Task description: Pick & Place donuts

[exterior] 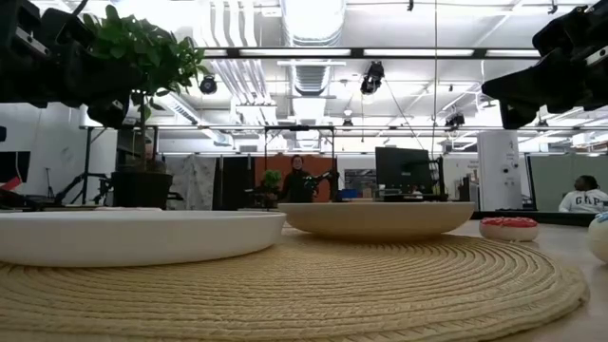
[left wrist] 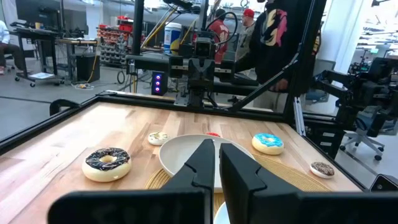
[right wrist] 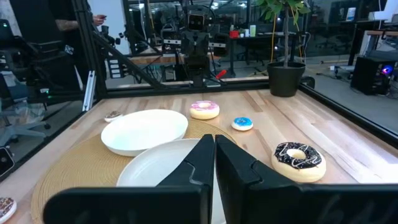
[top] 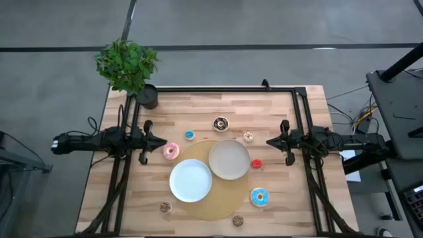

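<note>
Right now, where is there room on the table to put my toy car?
Bare wood lies along the far edge between the plant pot and the chocolate donut. The middle is crowded: white plate, beige plate, woven mat and donuts around them.

Left arm: stretched level over the left edge of the table [top: 198, 102], reaching inward toward the middle, about midway between far and near edges.
Left gripper [top: 162, 141]: raised above the wood, pointing toward the right side; fingers [left wrist: 199, 165] pressed together, nothing between them.
Right arm: stretched level over the right edge of the table, mirroring the other, reaching inward.
Right gripper [top: 269, 141]: raised above the wood, pointing toward the left side; fingers [right wrist: 200, 158] pressed together, nothing held.
Relation: the two grippers face each other, well apart, at roughly the same height.
</note>
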